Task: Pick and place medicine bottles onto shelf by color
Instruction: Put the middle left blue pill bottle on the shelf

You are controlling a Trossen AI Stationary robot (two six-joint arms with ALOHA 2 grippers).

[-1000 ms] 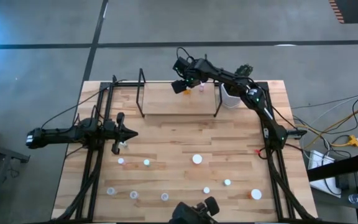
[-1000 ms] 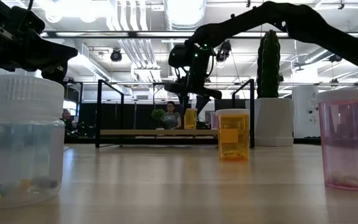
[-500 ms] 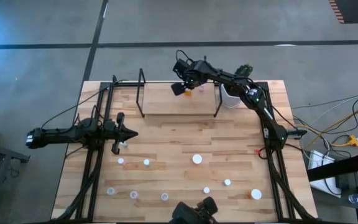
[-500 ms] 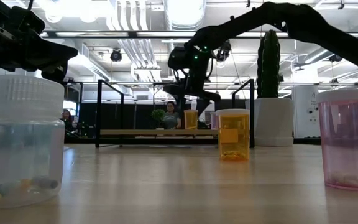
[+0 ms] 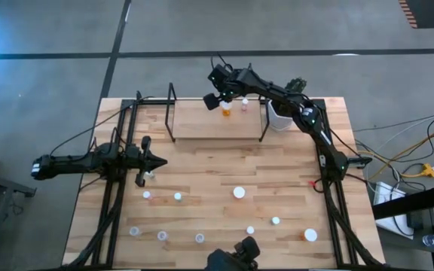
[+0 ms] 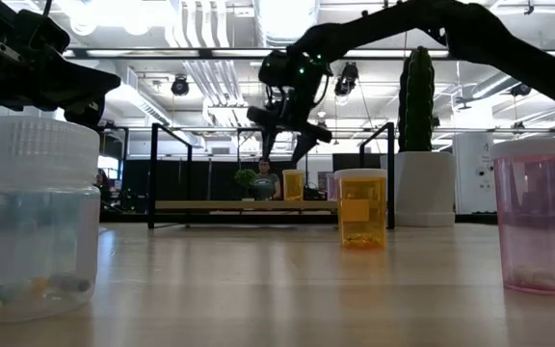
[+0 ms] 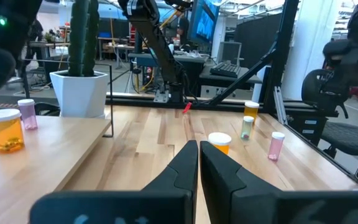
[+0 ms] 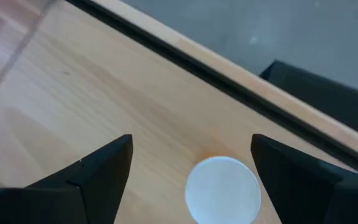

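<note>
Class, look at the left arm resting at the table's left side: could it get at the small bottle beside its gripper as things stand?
Probably yes. The left gripper is shut and lies right beside the small bottle with nothing between them; it would have to open first.

So layout-wise: the shelf [image 5: 217,120] sits at 12 o'clock on the table [image 5: 202,162], along the far edge. Two bottles stand on it toward its 3 o'clock end, a bigger bottle [image 5: 226,111] with a smaller bottle [image 5: 244,104] just beside it at 2 o'clock. The right gripper [image 5: 218,92] hangs above the bigger one, not touching it. The cactus pot [image 5: 279,117] is just off the shelf's 3 o'clock end. The left gripper [image 5: 148,161] is over at 9 o'clock on the table. The rest of the loose bottles [image 5: 239,193] are scattered across the near half, 4 to 8 o'clock.
</note>
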